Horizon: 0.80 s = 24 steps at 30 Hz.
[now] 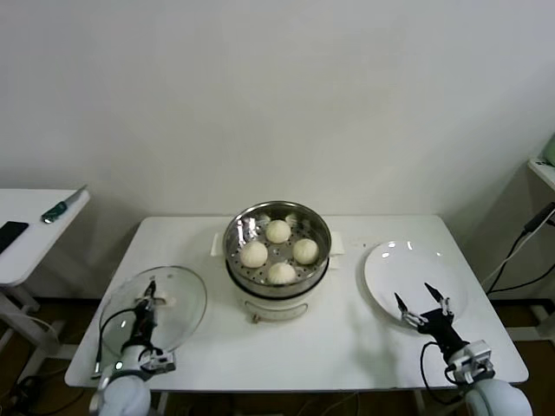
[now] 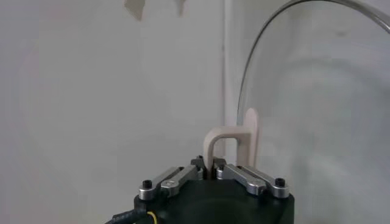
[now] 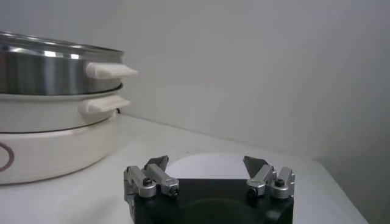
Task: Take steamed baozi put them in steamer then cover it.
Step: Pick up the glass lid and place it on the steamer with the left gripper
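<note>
Several cream-white baozi [image 1: 278, 230] lie in the shiny steel steamer [image 1: 243, 228] on its white pot base at the table's middle; the steamer's wall also shows in the right wrist view [image 3: 42, 70]. The clear glass cover [image 1: 178, 299] is tilted at the table's front left. My left gripper [image 1: 150, 296] is shut on the cover's white bar handle [image 2: 222, 143], whose metal rim [image 2: 256, 64] arcs behind. My right gripper [image 1: 422, 303] is open and empty over the near edge of the white plate [image 1: 399, 269].
The empty white plate lies right of the steamer and shows in the right wrist view [image 3: 207, 165]. A side table [image 1: 26, 234] at the far left holds a knife [image 1: 63, 204] and a dark phone [image 1: 10, 232]. Cables hang at the right edge.
</note>
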Each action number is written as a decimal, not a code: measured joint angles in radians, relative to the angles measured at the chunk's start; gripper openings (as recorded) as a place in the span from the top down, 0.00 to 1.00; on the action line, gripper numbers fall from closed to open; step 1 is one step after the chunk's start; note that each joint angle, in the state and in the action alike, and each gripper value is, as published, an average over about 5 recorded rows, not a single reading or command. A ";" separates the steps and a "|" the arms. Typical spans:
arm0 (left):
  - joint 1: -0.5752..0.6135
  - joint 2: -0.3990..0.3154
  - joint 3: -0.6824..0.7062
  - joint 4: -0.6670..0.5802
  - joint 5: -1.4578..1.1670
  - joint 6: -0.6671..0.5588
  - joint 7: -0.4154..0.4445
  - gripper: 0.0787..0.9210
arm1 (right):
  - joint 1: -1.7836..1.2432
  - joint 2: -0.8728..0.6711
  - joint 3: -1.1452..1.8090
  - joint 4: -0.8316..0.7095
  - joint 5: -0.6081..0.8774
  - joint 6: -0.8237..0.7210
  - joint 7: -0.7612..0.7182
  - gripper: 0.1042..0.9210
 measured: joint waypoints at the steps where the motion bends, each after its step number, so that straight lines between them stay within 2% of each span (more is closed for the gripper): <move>1: 0.007 0.004 0.000 -0.016 -0.004 0.007 0.000 0.91 | 0.002 -0.002 0.000 -0.001 0.000 0.000 0.000 0.12; 10: 0.078 0.072 0.017 -0.212 -0.017 0.154 0.034 0.91 | 0.025 -0.024 -0.015 -0.018 -0.004 -0.001 0.001 0.12; 24: 0.065 0.264 0.092 -0.508 -0.092 0.454 0.153 0.91 | 0.096 -0.037 -0.057 -0.058 -0.030 -0.018 0.021 0.12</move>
